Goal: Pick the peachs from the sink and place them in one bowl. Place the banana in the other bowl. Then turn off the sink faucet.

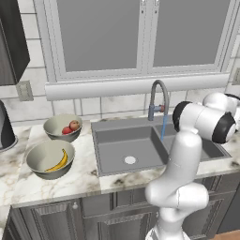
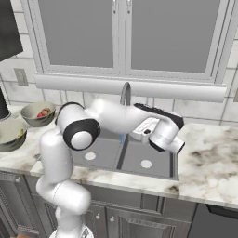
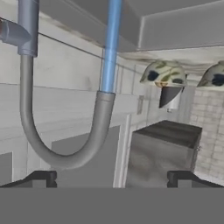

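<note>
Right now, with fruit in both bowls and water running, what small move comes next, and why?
Probably ease the open gripper toward the small side handle at the base of the tall grey gooseneck faucet: a blue water stream flows.

Dark grey rectangular sink (image 1: 140, 147) in a white bench with brown marbling (image 1: 70, 180); red-orange round peaches (image 1: 71, 126) in one glossy grey-beige bowl (image 1: 62, 129), curved yellow banana (image 1: 60, 161) in the other grey-beige bowl (image 1: 49, 159); blue water stream (image 1: 163, 126) falls from the grey metal gooseneck faucet (image 1: 158, 98).

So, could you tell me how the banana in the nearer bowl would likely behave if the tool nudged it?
The banana is curved and lies against the glossy inner wall of the wider bowl, so it would probably slide or rock rather than stay put. The deep bowl should contain it. It looks small, so likely light.
</note>
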